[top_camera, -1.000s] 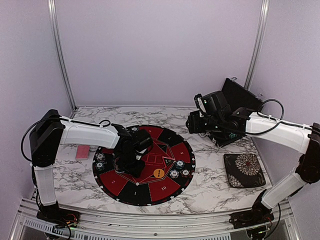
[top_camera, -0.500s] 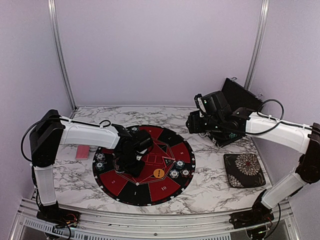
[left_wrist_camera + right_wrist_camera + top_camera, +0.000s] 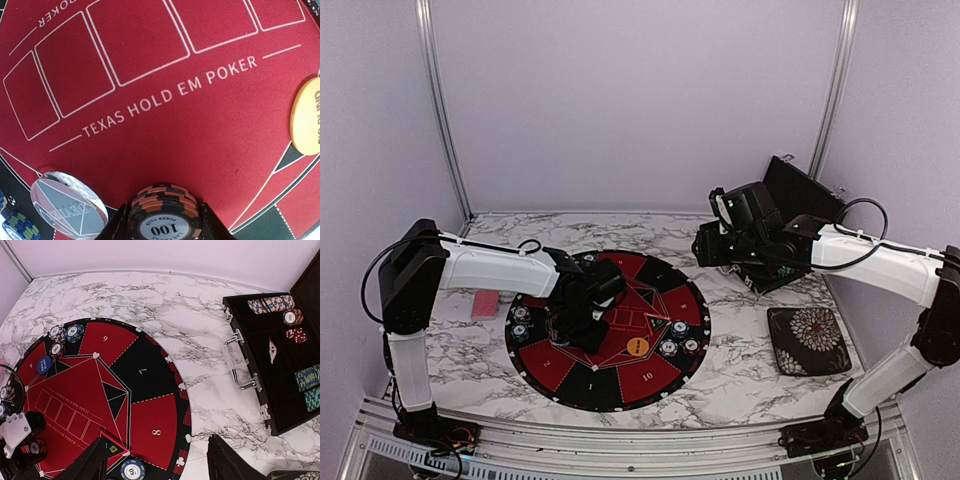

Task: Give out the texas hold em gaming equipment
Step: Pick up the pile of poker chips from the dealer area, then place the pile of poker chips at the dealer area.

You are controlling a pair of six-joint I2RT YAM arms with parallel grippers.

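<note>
Orange-black "100" chip stack (image 3: 165, 217) at bottom centre of left wrist view, pinched between left gripper (image 3: 162, 225) fingers, sitting on red felt of round poker mat (image 3: 620, 335). Silver dealer disc (image 3: 67, 210) just left of stack; orange button disc (image 3: 306, 117) at right edge. More chip stacks (image 3: 65, 334) at mat's upper-left rim in right wrist view. Right gripper (image 3: 155, 460) spread wide, holding nothing, above mat's right side. Open black case (image 3: 280, 360) at right, chips inside

Red-black round mat (image 3: 610, 330), orange-black striped chips (image 3: 163, 216)
</note>
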